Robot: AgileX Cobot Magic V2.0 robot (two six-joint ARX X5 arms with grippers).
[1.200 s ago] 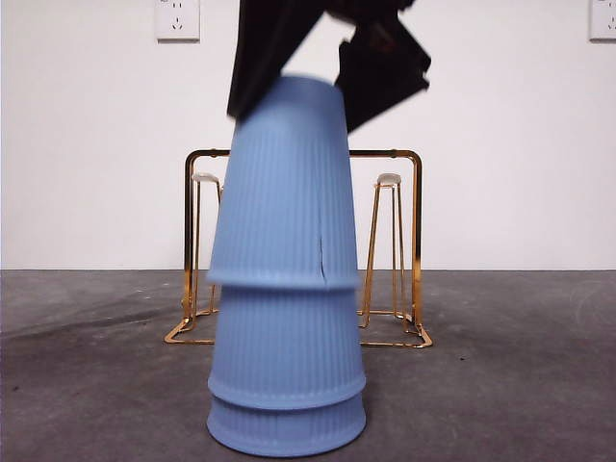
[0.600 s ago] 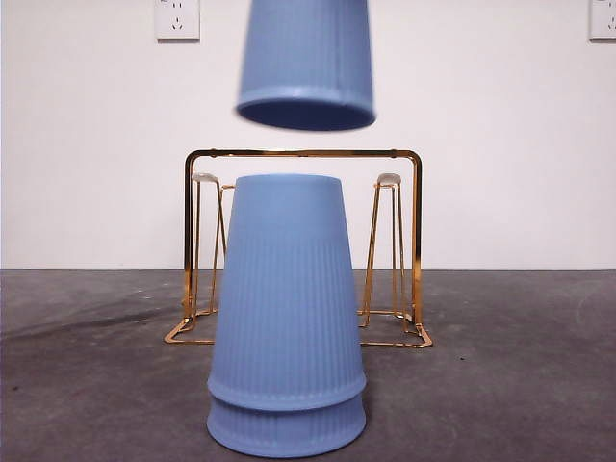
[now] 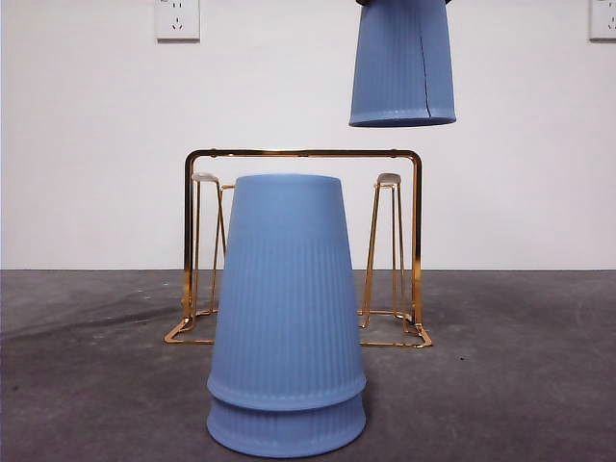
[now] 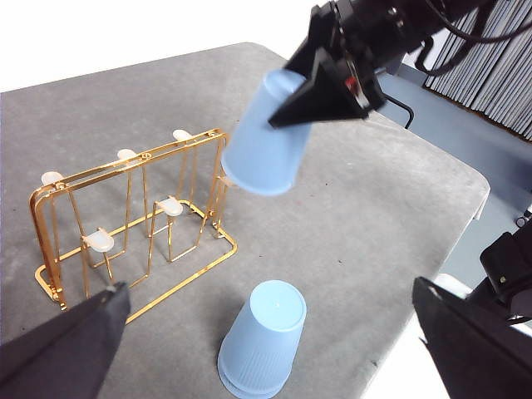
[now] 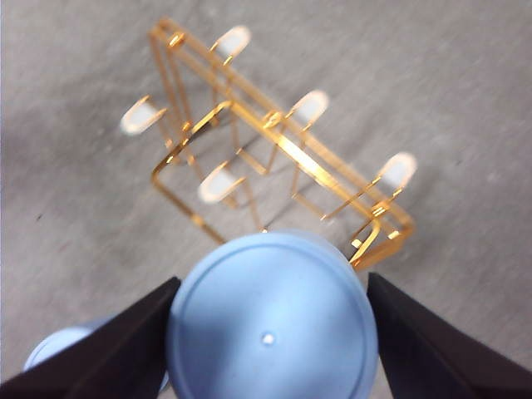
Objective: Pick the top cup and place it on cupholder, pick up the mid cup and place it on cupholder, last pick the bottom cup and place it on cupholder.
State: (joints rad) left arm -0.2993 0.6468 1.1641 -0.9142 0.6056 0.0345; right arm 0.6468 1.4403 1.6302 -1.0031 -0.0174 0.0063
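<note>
The dark grey, rough-textured bench (image 4: 366, 208) carries one shiny gold wire cupholder (image 3: 302, 154) with an arched handle and six white-tipped prongs, standing toward its far edge. In front stand two nested, upside-down, ribbed light blue plastic cups (image 3: 287, 318). A third, the cracked top cup (image 3: 402, 63), hangs in the air above the cupholder, clamped at its closed end between the right gripper (image 4: 320, 75) fingers. The left gripper (image 4: 274, 349) hovers apart, fingers spread and empty.
</note>
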